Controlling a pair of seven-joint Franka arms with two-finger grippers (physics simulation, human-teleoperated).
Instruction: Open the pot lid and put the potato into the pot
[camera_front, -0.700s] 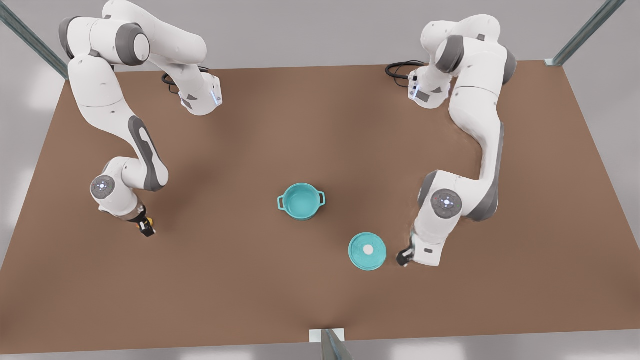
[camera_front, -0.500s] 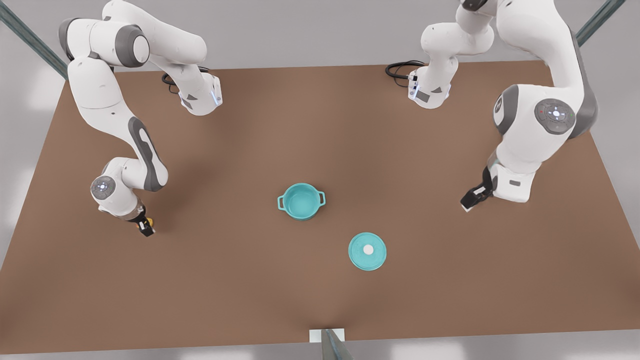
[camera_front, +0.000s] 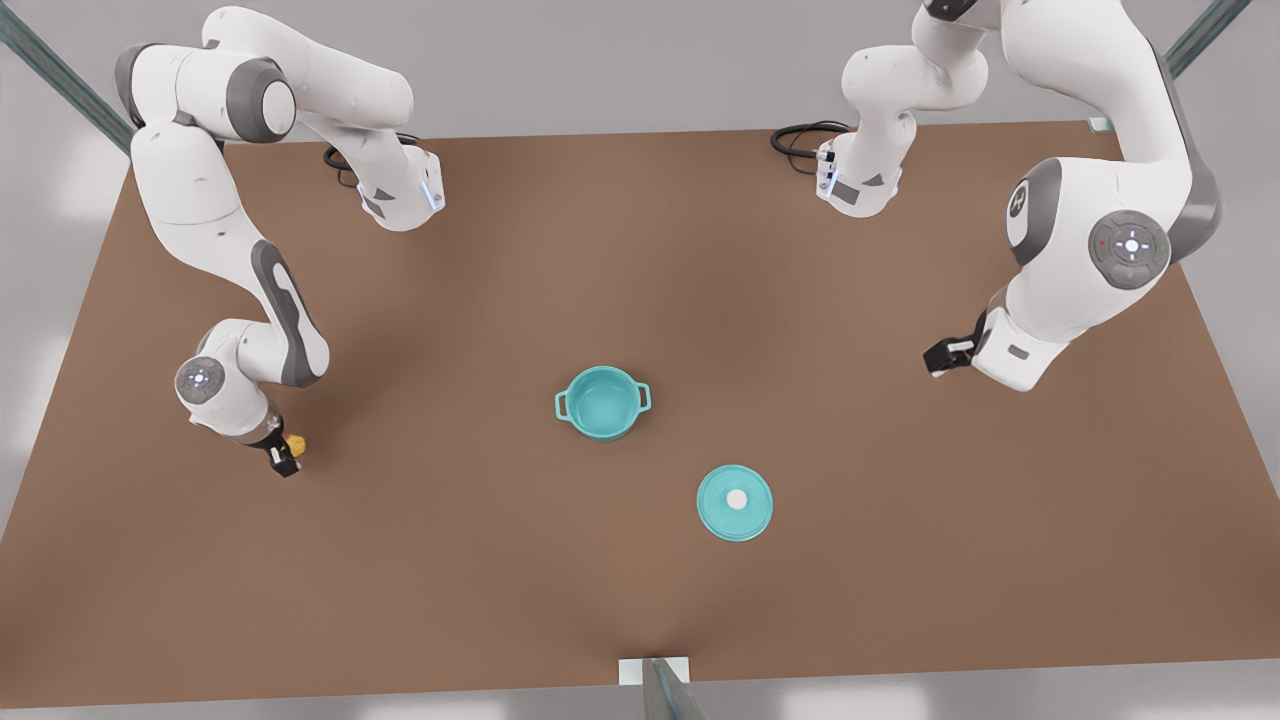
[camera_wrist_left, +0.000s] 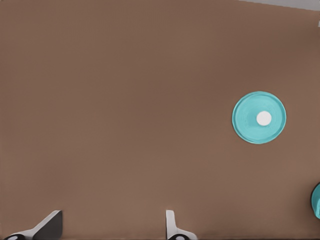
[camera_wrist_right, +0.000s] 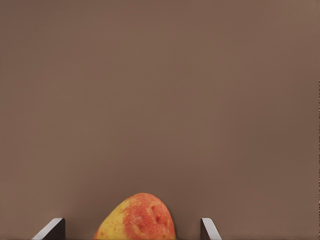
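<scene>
The teal pot (camera_front: 603, 401) stands uncovered in the middle of the brown table, its inside teal and bare; its rim also shows in the left wrist view (camera_wrist_left: 317, 200). The pot lid (camera_front: 735, 502) (camera_wrist_left: 259, 117) lies flat on the table, nearer the front edge and toward the front view's right. The potato (camera_front: 296, 441) (camera_wrist_right: 137, 217) rests on the table at the front view's left. My right gripper (camera_front: 283, 458) (camera_wrist_right: 132, 230) is low over it, open, one finger on each side without touching. My left gripper (camera_front: 945, 355) (camera_wrist_left: 112, 227) hangs open and raised at the front view's right.
Both arm bases (camera_front: 400, 195) (camera_front: 858, 185) sit at the table's back edge with black cables (camera_front: 800, 138) beside them. A metal post (camera_front: 660, 685) stands at the middle of the front edge. Bare table lies between the potato and the pot.
My left gripper has lifted away from beside the pot lid and swung back toward the front view's right. My right gripper has shifted slightly at the potato. Pot and lid have not moved.
</scene>
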